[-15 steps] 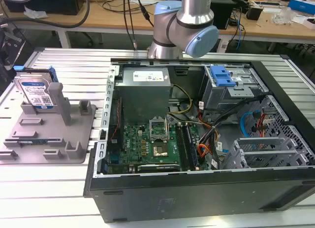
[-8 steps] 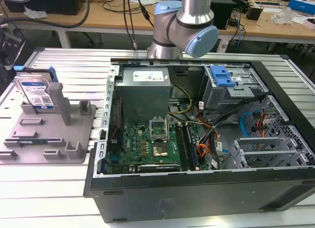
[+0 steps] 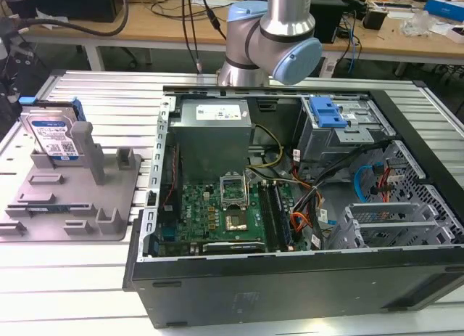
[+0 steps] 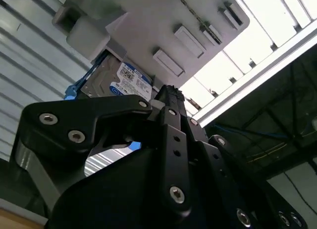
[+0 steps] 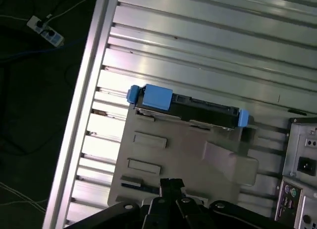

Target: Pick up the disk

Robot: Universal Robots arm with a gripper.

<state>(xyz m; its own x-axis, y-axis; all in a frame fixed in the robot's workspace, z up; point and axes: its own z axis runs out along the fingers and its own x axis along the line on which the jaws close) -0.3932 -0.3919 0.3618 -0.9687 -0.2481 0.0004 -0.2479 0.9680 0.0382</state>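
- Ribbed aluminium table [image 3: 101, 96] carries everything: a grey fixture tray [image 3: 72, 198] on the exterior view's left, and an open computer case [image 3: 290, 285] just beside it.
- The disk [image 3: 52, 133] stands on its edge at the far corner of that tray. Its label is turned toward the exterior camera, and a tall post [image 3: 83, 144] rises just in front of it (the blue rails show at both its ends in the first wrist view).
- My gripper [image 5: 172, 182] is clenched on nothing, with the fingertips pressed together. It hangs above the disk's end of the tray, close to the disk.
- First danger, as I judge it: if I arrive with the fingers closed like this, they would push the disk and not take it. A disk standing on its edge can tip over easily.
- Second danger: the posts stand close to the disk. A finger that comes down a little off could catch a post and drag or lift the whole tray.
- Third danger: the metal faces are probably smooth. A hold far from the middle could let the disk swing or slide out.
- Fourth danger: the table border is near on that side, and beyond it is dark floor with a power strip [image 5: 44, 31] and cables. A disk knocked that way might fall off the table.
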